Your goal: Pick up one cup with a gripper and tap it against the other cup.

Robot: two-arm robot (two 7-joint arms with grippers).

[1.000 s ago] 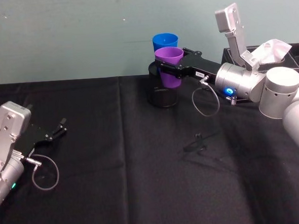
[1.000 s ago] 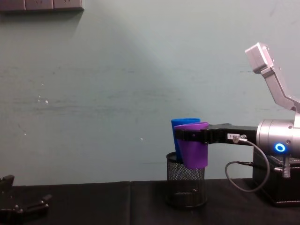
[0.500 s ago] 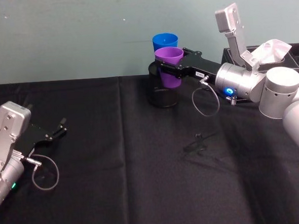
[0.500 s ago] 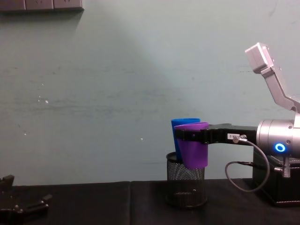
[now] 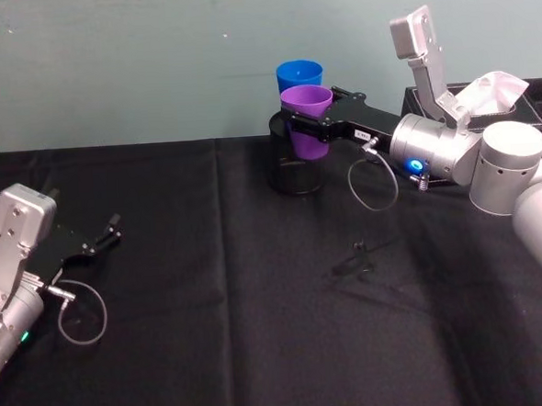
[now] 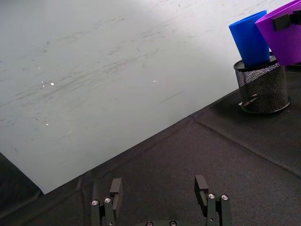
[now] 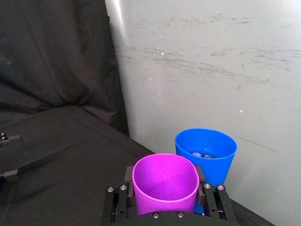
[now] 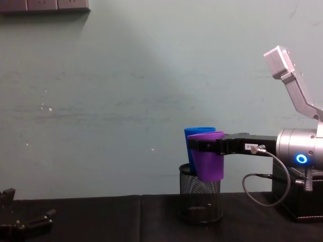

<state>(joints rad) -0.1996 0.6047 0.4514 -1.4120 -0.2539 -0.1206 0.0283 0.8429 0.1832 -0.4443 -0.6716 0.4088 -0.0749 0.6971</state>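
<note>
My right gripper is shut on the purple cup, holding it upright in the air just in front of the blue cup. The two cups appear to touch at their rims in the chest view, purple cup overlapping blue cup. The blue cup stands in a black mesh holder. From the right wrist, the purple cup sits between the fingers. My left gripper rests open near the table's left side, also seen as left gripper.
A black box with a white crumpled cloth stands at the back right. A small dark clip lies on the black tablecloth in the middle. The wall runs close behind the cups.
</note>
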